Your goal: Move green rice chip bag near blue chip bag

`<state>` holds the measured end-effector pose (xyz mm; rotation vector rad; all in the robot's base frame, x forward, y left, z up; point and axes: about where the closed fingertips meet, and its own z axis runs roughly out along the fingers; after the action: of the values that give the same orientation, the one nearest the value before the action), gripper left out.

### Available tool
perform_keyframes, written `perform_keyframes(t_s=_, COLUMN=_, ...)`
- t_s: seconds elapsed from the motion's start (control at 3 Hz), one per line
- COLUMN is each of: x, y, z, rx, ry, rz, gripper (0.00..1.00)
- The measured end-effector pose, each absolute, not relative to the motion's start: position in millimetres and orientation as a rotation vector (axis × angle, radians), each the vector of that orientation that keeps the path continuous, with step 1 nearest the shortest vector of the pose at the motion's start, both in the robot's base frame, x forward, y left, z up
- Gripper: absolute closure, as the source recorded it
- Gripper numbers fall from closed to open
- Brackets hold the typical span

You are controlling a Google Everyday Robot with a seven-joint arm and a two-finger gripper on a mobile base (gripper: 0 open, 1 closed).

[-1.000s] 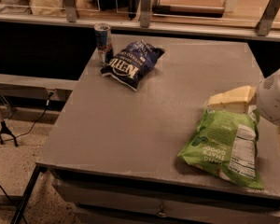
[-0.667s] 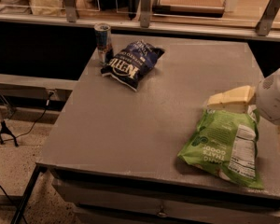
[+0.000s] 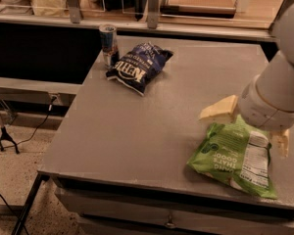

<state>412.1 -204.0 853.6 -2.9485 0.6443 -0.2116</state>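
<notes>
The green rice chip bag (image 3: 232, 156) lies flat near the table's front right corner, with its white label panel to the right. The blue chip bag (image 3: 137, 67) with white "Kettle" lettering lies at the back left of the table, far from the green bag. My gripper (image 3: 250, 127) is low over the back end of the green bag. It is open, with one cream finger (image 3: 219, 110) to the left of the bag's top edge and the other finger (image 3: 281, 143) over its right side. The white arm hides the bag's far edge.
A slim blue-and-silver can (image 3: 108, 44) stands upright just left of the blue bag. The grey table (image 3: 137, 131) has its right edge and front edge close by. A counter with racks (image 3: 152, 6) runs along behind it. Cables and a stand foot (image 3: 5, 136) lie on the floor at left.
My gripper and arm have come down and a little to the left, over the green bag's back end. Neither bag nor the can has moved.
</notes>
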Motion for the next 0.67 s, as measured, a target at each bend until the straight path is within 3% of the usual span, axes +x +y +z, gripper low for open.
perform_keyframes(t_s=0.67, x=425, y=-185, z=828, rx=-3.142, ry=0.606, rz=-0.188, gripper=0.00)
